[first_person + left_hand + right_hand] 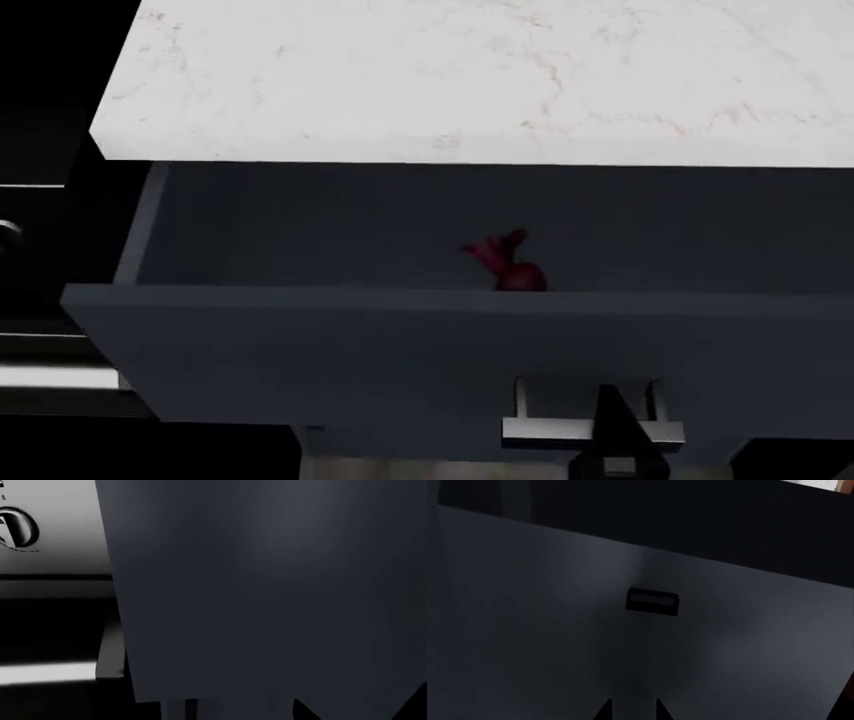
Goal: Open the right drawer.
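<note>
Under the front edge of the white marble surface [481, 80], the drawer [400, 350] stands pulled out, its slate-blue interior showing. A small red object [507, 262] lies inside, against the inner face of the drawer front, near the middle. The handle [587, 420] sits low on the front, toward its right side. A dark end effector [611, 440] shows at the handle; which arm it belongs to cannot be told, but it does not grip the bar. In the right wrist view the handle lies ahead of two dark finger tips [606, 710], apart from it; their spread is unclear. The left wrist view shows an oven knob [17, 527] beside the drawer front
</note>
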